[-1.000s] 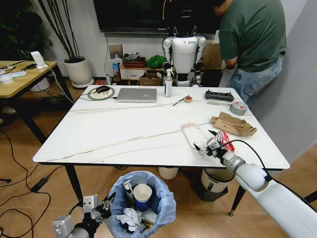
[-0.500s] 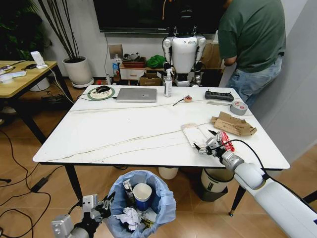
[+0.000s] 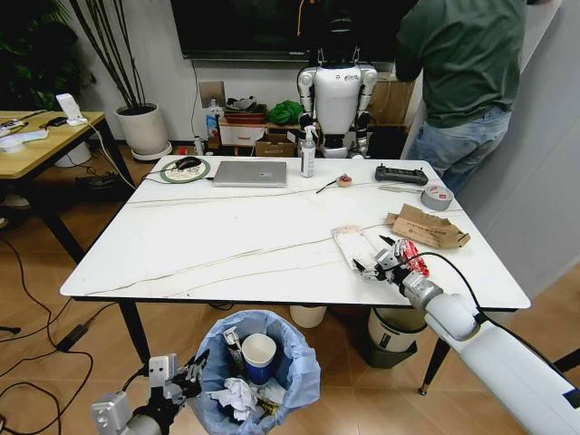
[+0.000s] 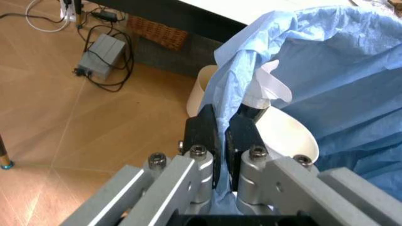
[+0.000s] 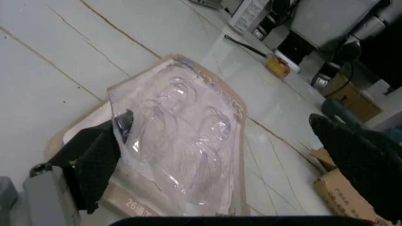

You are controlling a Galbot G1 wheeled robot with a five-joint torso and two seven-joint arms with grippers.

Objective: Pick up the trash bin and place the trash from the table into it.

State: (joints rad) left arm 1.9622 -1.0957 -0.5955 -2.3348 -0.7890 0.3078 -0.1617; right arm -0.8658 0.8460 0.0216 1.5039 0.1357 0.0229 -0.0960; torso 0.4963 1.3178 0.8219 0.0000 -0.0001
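The trash bin (image 3: 299, 367), lined with a ruffled light blue bag, hangs low in front of the table (image 3: 227, 236). My left gripper (image 3: 188, 375) is shut on the bag's rim (image 4: 251, 80); its fingers (image 4: 202, 129) pinch the plastic against the bin wall (image 4: 292, 136). A blue paper cup (image 3: 260, 353) and white tissues (image 3: 237, 396) lie inside. A clear blister pack on card (image 3: 353, 245) lies near the table's front right. My right gripper (image 3: 379, 263) is open at its near edge, and one finger (image 5: 94, 150) touches the pack (image 5: 182, 141). Brown cardboard (image 3: 428, 227) and a red packet (image 3: 413, 257) lie beside it.
At the table's far side are a silver laptop (image 3: 251, 172), a spray bottle (image 3: 308, 154), a black controller (image 3: 401, 174) and a grey tape roll (image 3: 437, 195). A cream bin (image 3: 308, 315) and a black-rimmed white bin (image 3: 390, 331) stand under the table. A person stands at the far right.
My right gripper has crept a little left and forward, up to the blister pack. The left gripper and the bin have hardly moved. The person behind has straightened up.
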